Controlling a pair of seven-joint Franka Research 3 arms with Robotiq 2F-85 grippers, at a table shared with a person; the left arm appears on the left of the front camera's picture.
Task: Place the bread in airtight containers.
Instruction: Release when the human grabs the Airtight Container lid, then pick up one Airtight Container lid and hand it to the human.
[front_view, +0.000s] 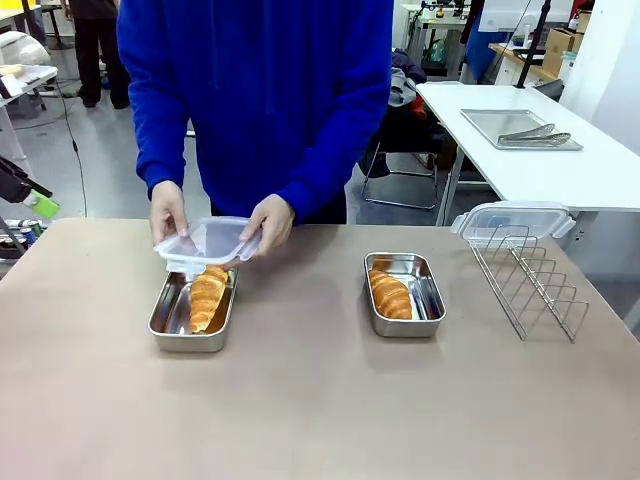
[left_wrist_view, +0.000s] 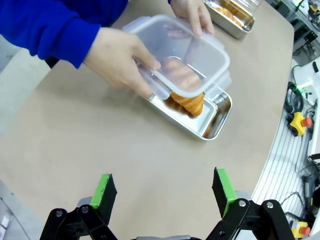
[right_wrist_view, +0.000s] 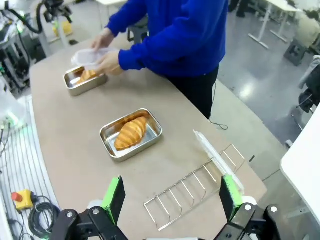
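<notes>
Two steel containers sit on the brown table, each with a croissant inside. The left container (front_view: 190, 318) holds one croissant (front_view: 207, 295), and a person's hands hold a clear lid (front_view: 208, 240) tilted over its far end. From the left wrist, that lid (left_wrist_view: 180, 50) covers most of the croissant (left_wrist_view: 189, 102) in its container (left_wrist_view: 216, 117). The right container (front_view: 428, 300) with its croissant (front_view: 390, 295) is uncovered; the right wrist view shows this container (right_wrist_view: 107, 135) and croissant (right_wrist_view: 131, 132). My left gripper (left_wrist_view: 164, 190) is open above bare table. My right gripper (right_wrist_view: 171, 197) is open high up, short of the wire rack.
A wire rack (front_view: 530, 280) stands at the right of the table with a second clear lid (front_view: 515, 218) resting on its far end. Behind it is a white table with a flat metal tray (front_view: 520, 128) and tongs. The person in a blue sweater stands at the far side.
</notes>
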